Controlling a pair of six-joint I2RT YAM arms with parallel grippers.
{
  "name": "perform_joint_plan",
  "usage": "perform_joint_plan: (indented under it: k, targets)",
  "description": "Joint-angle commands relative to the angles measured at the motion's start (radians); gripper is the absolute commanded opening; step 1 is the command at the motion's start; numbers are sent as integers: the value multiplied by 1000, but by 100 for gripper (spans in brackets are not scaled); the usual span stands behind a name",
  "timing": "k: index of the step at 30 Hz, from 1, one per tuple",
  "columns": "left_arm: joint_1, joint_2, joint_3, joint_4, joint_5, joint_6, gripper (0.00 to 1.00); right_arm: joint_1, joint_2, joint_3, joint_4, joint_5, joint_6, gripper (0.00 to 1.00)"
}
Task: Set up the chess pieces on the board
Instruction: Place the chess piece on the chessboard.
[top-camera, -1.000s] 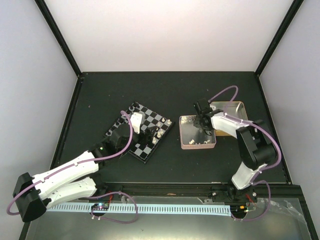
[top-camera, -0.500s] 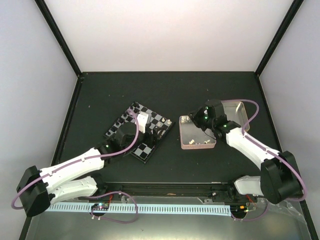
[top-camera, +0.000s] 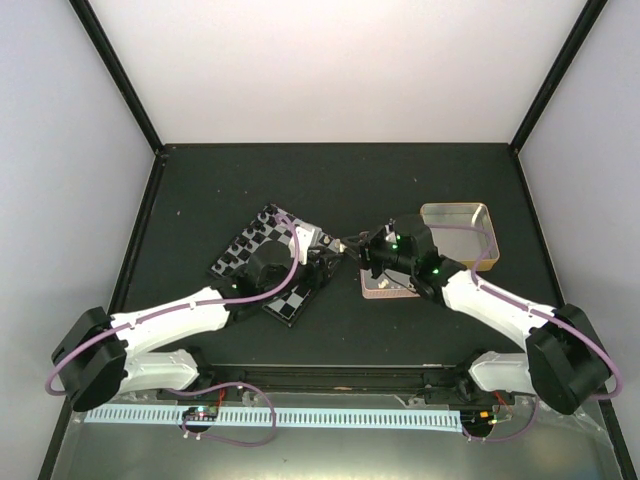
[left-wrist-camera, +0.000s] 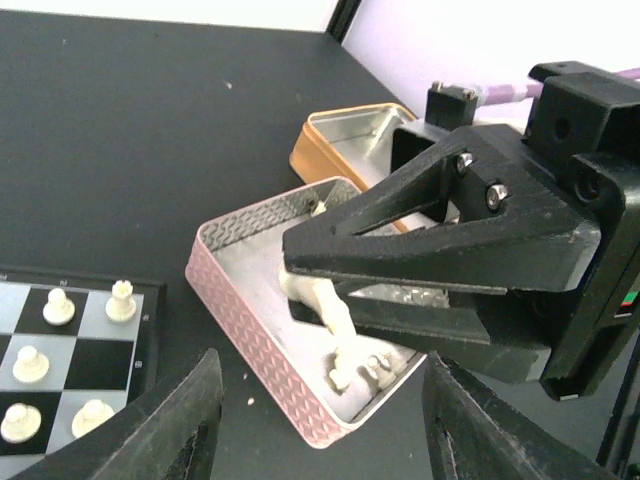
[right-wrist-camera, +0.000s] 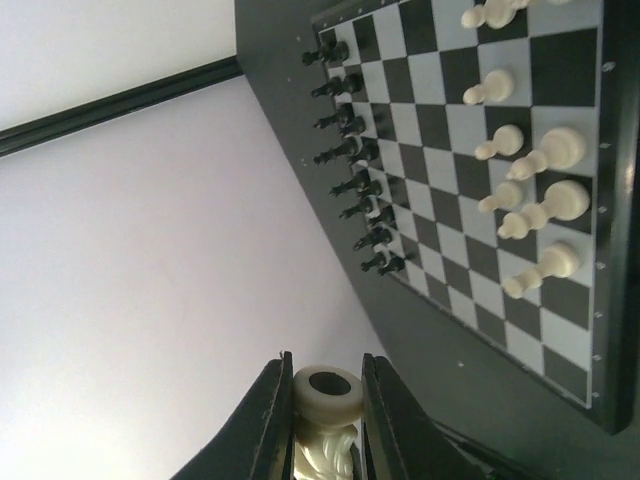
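Right gripper (right-wrist-camera: 326, 372): I see both dark fingers at the bottom edge, closed on one piece between them.
Held piece: a cream-white piece (right-wrist-camera: 326, 395), pinched at its sides, with its round base and dark hollow facing my camera.
Board (right-wrist-camera: 440, 150): upper right, seen at a slant, with black and silvery-grey checks.
Black pieces (right-wrist-camera: 350, 150): two rows standing along the board's left edge.
Cream-white chess pieces (right-wrist-camera: 530, 190): several stand on the right-hand squares, some close together.
Table (right-wrist-camera: 280, 60): dark, under the board.
Backdrop: pale wall (right-wrist-camera: 120, 280) crossed by a black frame bar (right-wrist-camera: 110, 105).
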Motion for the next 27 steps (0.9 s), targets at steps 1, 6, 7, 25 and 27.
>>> perform_joint_plan:
  k: [1, 6, 7, 25, 27]
  targets:
    - [5, 14, 19, 103, 7, -14, 54, 20, -3, 32, 60, -32, 97, 13]
    - [5, 28, 32, 114, -1, -20, 47, 31, 6, 45, 61, -51, 97, 13]
    - [6, 31, 33, 116, -2, -18, 45, 31, 5, 44, 64, -54, 98, 13]
    - [6, 45, 91, 65, 8, 46, 12, 39, -6, 46, 21, -57, 52, 14]
    - [6, 52, 97, 54, 14, 47, 6, 39, -7, 46, 25, -57, 52, 14]
